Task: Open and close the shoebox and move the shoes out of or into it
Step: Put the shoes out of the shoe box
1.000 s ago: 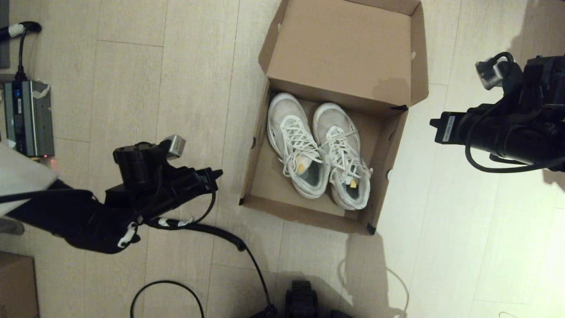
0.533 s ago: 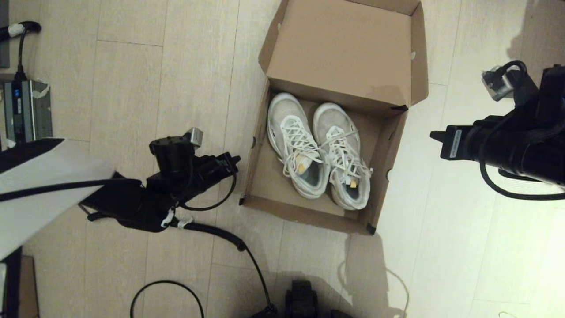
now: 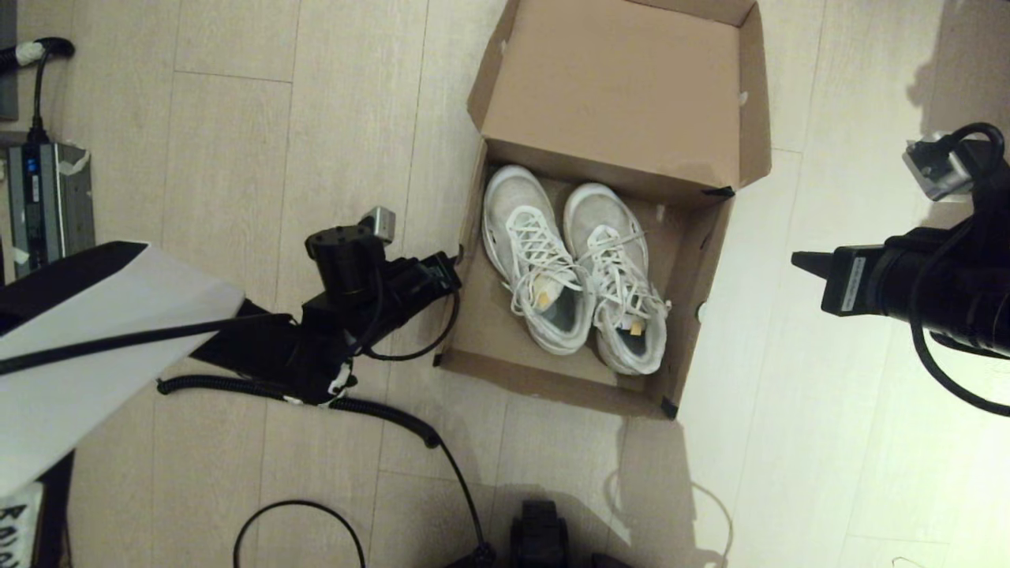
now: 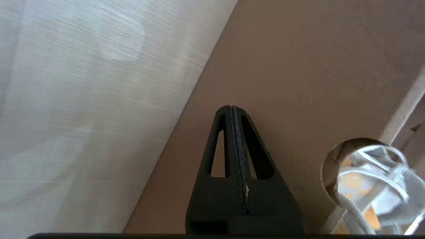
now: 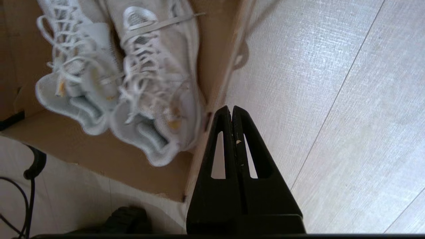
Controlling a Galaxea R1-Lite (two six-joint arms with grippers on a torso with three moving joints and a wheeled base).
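Left tool (image 3: 451, 267), tips pressed together, has advanced to the shoebox (image 3: 473, 331) left wall; shoes (image 3: 576, 268) lie just beyond, nearer it than the right tool (image 3: 801, 262), also together.

Place: indoor room, kind unclear
Floor: pale wood-look planks (image 3: 237, 142)
Upper left: grey power unit (image 3: 47, 201), black cables

1. The far edge of the shoebox (image 3: 623, 102) lid runs past the head view's top.
2. The right gripper (image 3: 806, 263) shows its tip, but its arm is cut by the frame's side.
3. In the left wrist view only a sliver of the shoes (image 4: 368, 186) appears through a round hole in the box wall.
4. In the right wrist view the shoes are smeared, and their tags are unreadable.
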